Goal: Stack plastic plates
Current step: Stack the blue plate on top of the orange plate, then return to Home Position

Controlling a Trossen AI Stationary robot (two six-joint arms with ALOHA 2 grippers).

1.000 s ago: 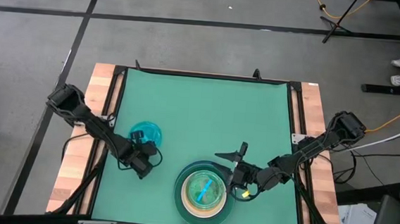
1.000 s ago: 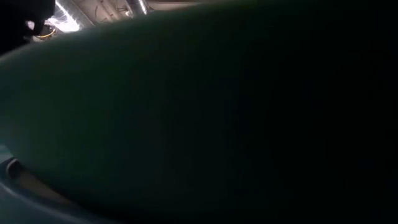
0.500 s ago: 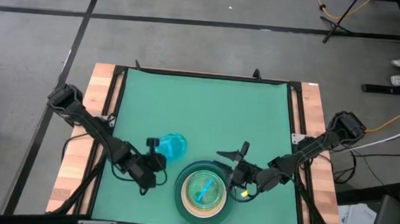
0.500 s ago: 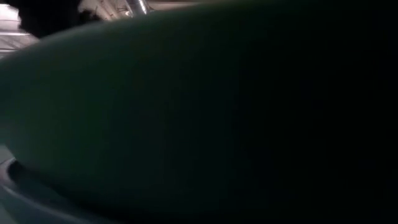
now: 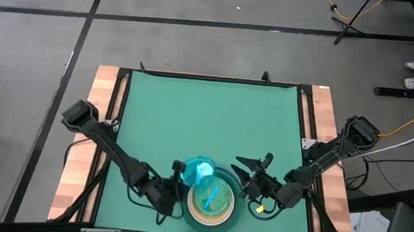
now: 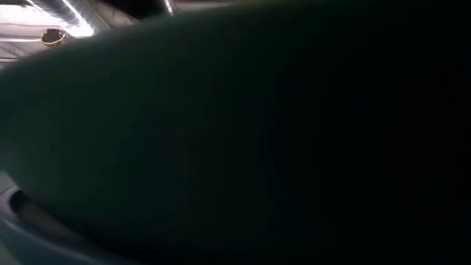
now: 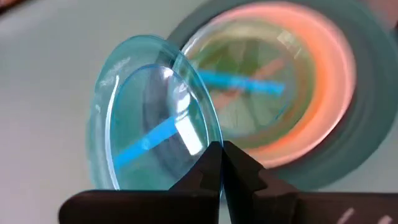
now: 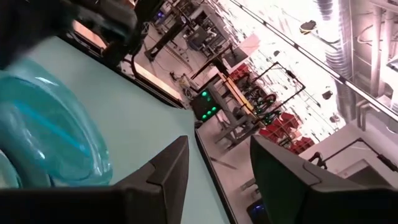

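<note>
Green matting covers the table [image 5: 206,123], which has wooden side rails and stands on a grey floor marked with dark lines. Two arms work over it, and the plates gather in one stack [image 5: 212,198] at the near edge plus one loose plate. Counting the stack exactly is not possible from above: a dark green rim shows outermost, then an orange-tinted ring, a pale green centre and a translucent cyan plate on top bearing a blue stripe. The second translucent cyan plate [image 5: 199,170] is carried by the left gripper [image 5: 179,176], tilted steeply on edge above the far-left rim of the stack. Seen from the left wrist, that plate [image 7: 152,124] is clear blue-tinted plastic with a raised inner ring and a bright blue stripe across its middle; the left gripper [image 7: 222,163] has its two dark fingers pinched tight on the plate's edge, with the stack [image 7: 298,93] just beyond. To the stack's right, the right gripper [image 5: 253,172] hangs near its rim with fingers partly open and nothing between them; its wrist view shows the gap clearly [image 8: 219,168], with the tilted cyan plate [image 8: 53,140] off to one side. Nearly all of the low view is blocked by a dark green curved surface.
</note>
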